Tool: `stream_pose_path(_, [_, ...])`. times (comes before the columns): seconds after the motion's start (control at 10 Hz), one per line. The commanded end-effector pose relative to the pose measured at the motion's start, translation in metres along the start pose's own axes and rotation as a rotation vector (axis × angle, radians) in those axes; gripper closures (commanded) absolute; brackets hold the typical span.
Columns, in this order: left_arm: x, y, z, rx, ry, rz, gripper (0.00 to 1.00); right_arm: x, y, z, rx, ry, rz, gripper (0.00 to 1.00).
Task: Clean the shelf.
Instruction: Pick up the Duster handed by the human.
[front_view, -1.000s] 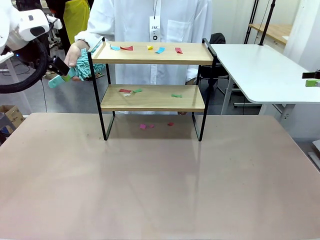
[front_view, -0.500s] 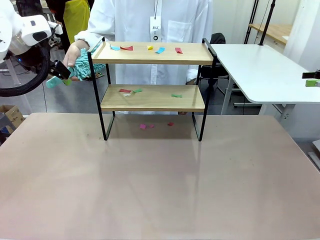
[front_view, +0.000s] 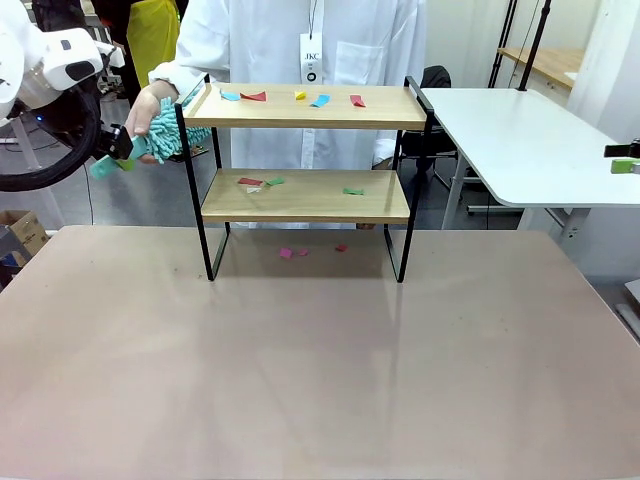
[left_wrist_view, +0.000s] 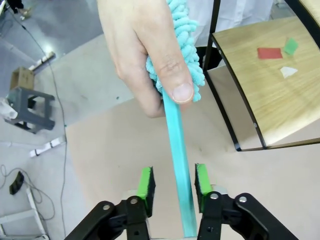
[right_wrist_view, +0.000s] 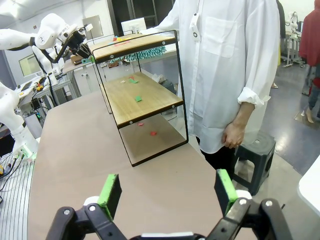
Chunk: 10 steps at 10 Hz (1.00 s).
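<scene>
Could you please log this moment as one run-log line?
phase: handover | left gripper: closing astride duster handle | person's hand: holds duster head | right gripper: open | shelf: paper scraps uncleared

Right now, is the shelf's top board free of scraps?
No, several coloured paper scraps lie spread along the top board of the shelf.

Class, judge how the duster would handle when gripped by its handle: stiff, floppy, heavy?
Handle looks thin and straight: probably stiff, maybe slippery. Fluffy head is likely soft and light, yielding under the person's hand.
</scene>
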<state>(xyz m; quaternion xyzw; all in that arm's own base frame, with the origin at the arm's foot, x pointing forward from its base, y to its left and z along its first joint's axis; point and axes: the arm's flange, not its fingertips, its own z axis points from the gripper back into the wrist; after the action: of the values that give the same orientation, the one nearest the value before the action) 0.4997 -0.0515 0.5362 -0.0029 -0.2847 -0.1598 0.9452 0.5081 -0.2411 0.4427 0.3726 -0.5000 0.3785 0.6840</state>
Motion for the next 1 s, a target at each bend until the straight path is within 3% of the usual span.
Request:
stream_pose_path(0.0, [-0.0006,-0.0038,0.0051,0.051,0.021,0.028,1.0,0.0025,0.0008,-0.0007,0.002,0.003,0.005,0.0])
stream_pose_path(0.7, [0.0033,0.0056,0.0042,0.101,-0.009,0.097,1.0,0.0025,0.0008,-0.0007,0.002,0.003,0.005,0.0])
stream_pose_path(0.9, [-0.0007,0.0045,0.0026,0.052,0.016,0.059,1.0,0.0025,0.0008,-0.0007,0.002,0.003,0.005,0.0])
